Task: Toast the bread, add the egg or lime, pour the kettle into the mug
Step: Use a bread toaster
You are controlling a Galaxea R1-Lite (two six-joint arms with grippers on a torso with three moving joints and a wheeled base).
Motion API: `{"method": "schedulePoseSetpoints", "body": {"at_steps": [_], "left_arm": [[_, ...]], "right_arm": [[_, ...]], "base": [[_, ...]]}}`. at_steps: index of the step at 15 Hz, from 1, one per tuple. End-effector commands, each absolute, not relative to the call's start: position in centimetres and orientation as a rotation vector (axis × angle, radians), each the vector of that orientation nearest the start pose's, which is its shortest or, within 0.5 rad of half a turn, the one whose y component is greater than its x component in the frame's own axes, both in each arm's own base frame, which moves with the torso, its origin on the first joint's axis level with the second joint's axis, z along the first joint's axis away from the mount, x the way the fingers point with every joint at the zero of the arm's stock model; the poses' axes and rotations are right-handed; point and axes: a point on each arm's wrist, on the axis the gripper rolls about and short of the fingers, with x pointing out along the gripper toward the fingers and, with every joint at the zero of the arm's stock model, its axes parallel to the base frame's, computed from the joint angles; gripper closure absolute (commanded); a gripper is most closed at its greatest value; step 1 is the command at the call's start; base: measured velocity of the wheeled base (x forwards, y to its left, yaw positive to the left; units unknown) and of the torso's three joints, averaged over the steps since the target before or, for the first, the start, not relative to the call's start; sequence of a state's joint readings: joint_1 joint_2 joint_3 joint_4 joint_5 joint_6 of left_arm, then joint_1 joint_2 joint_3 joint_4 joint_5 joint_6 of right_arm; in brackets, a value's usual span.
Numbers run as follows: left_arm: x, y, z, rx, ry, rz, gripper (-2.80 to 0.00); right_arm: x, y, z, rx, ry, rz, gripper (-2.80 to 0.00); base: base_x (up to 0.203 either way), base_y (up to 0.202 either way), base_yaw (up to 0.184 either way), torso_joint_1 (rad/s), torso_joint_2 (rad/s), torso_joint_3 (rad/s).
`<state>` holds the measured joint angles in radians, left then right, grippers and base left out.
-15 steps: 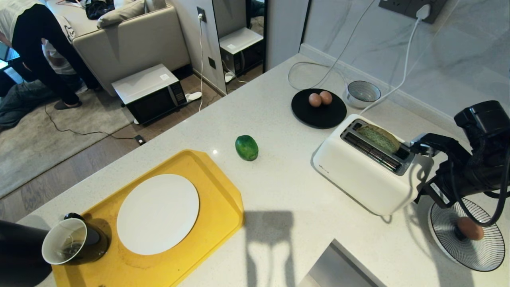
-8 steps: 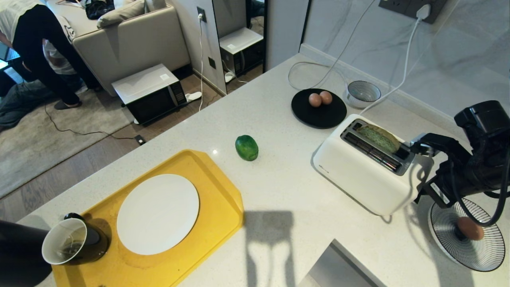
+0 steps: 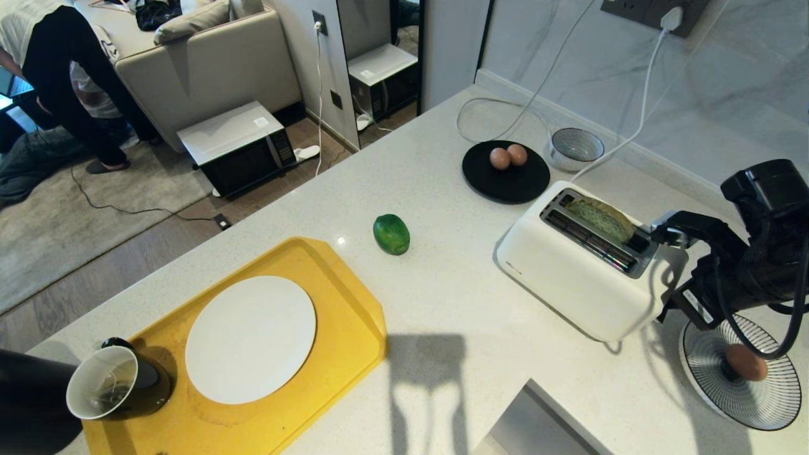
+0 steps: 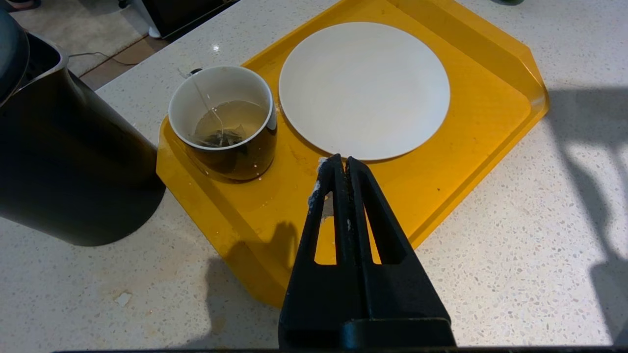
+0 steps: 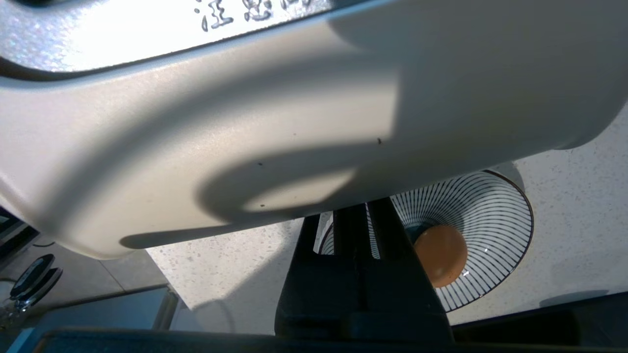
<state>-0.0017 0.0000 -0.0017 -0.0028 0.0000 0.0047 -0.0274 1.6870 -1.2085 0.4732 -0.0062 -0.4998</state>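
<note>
Teabag (image 4: 218,138) in mug (image 4: 223,122) shows from head and left wrist.

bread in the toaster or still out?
In. The bread stands in the far slot of the white toaster, its rounded top sticking above the slot. Whether the lever is pressed down: cannot tell.

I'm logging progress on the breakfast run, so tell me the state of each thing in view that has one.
bread: standing in the toaster slot, top showing
toaster: loaded, plugged in
mug: upright on the yellow tray, teabag and liquid inside
white plate: bare
kettle: upright beside the tray
left gripper: shut, over the tray
right gripper: shut, against the toaster's end
</note>
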Motion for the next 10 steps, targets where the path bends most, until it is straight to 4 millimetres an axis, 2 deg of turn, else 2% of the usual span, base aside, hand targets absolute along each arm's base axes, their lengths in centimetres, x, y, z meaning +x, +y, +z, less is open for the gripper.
{"method": "schedulePoseSetpoints", "body": {"at_steps": [1,10], "left_arm": [[-2.28,0.00,7.63,0.005,-0.003,-0.002,0.00],[-2.28,0.00,7.63,0.005,-0.003,-0.002,0.00]], "right_arm": [[28.39,-0.83,20.09,-0.459,0.944,0.196,0.00],[28.42,-0.83,20.04,-0.459,0.946,0.197,0.00]], "base": [[0.000,0.000,0.000,0.000,0.00,0.000],[0.000,0.000,0.000,0.000,0.00,0.000]]}}
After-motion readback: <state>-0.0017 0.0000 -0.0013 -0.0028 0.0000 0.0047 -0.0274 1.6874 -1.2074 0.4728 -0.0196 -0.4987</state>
